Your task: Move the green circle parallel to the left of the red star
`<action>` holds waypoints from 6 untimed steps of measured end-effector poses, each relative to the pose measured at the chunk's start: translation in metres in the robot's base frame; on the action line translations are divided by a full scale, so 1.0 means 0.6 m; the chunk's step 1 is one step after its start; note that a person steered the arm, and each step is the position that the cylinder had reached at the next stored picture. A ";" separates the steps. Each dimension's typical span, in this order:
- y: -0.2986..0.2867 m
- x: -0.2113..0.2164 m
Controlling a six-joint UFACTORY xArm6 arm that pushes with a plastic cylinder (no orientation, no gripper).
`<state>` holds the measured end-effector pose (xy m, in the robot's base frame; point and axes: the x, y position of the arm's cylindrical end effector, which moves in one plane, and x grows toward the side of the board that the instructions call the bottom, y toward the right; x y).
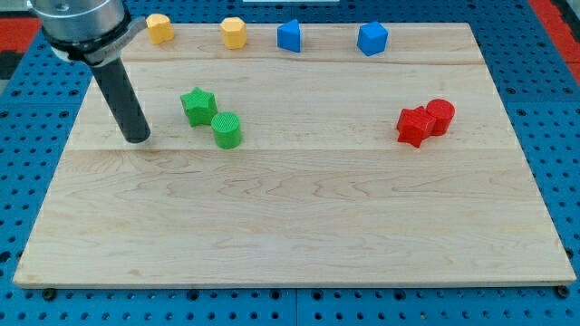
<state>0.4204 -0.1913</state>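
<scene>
My tip (138,139) sits left of the green circle (227,130) (seemingly unlabelled).

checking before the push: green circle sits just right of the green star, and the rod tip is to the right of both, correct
Not quite. The camera view shows my tip to the view's left of the green star and the green circle, not the right. The circle does sit just right of the star, slightly lower.

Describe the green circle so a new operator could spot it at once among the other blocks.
Start at the wooden board and look to its upper left part, just to the view's right of my tip. Two green blocks sit there touching: the green star above, and the green circle just below and to its right. It is the round, ribbed cylinder, not the pointed one.
</scene>
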 end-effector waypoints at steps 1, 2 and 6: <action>0.067 0.011; 0.140 -0.003; 0.233 0.005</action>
